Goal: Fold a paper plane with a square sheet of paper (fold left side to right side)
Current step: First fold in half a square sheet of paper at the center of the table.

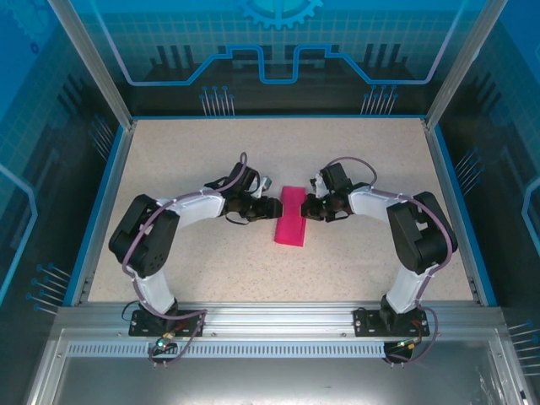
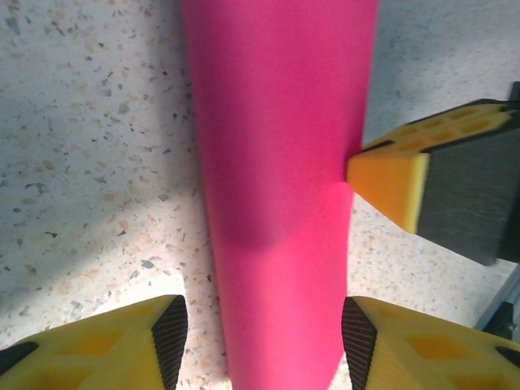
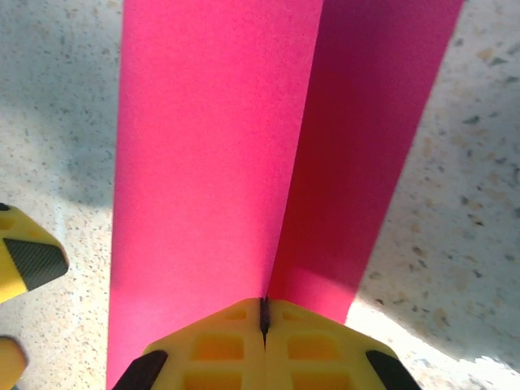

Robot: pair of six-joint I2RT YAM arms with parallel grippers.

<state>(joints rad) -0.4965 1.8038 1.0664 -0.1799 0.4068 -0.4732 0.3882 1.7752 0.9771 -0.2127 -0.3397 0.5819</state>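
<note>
We see L gripper (image 2: 264, 337) part open, fingers (image 2: 122, 345) straddling folded pink paper (image 2: 276, 146), holding nothing; R gripper (image 3: 264, 321) closed tight, tips touching paper's edge on speckled table (image 1: 211, 152).

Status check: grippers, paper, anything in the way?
Left gripper open, straddling the pink paper. Right gripper shut, tips at its long edge. Paper folded to a narrow strip. Nothing blocking.

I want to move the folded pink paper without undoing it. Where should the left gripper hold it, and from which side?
Likely its left long edge, coming in low from the left. The folded pink paper lies flat on the table as a narrow strip, so only an edge offers a bite. Its top layer seems to end mid-width, so that edge holds both layers.
</note>
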